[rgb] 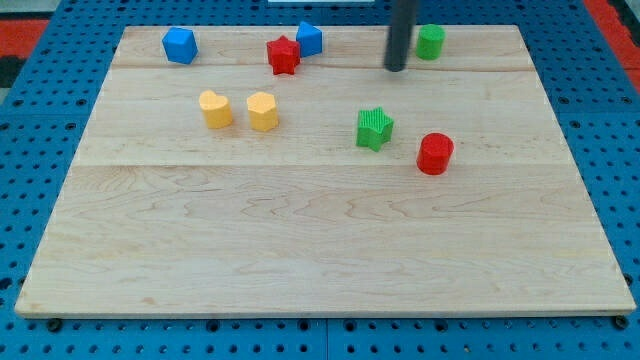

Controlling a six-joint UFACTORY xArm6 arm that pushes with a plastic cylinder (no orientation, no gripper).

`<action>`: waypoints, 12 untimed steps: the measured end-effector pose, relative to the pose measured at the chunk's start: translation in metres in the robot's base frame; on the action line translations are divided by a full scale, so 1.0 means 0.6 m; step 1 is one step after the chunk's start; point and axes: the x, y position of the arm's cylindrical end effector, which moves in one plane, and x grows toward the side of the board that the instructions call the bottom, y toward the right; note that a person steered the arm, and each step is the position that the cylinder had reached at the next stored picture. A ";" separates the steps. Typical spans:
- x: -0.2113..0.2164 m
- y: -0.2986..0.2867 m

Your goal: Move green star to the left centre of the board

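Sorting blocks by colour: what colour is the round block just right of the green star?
Red, a cylinder, seen clearly in the camera view beside the green star.

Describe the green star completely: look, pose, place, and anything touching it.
The green star is a small ridged, plastic-looking block, star-shaped on top, sitting flat on the wooden board, right of centre. Nothing touches it: the red cylinder lies apart to its lower right, and my tip stands clear above it, toward the view's top.
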 end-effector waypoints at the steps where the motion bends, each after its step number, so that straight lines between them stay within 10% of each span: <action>1: 0.036 -0.032; 9: 0.308 -0.018; 12: 0.212 0.116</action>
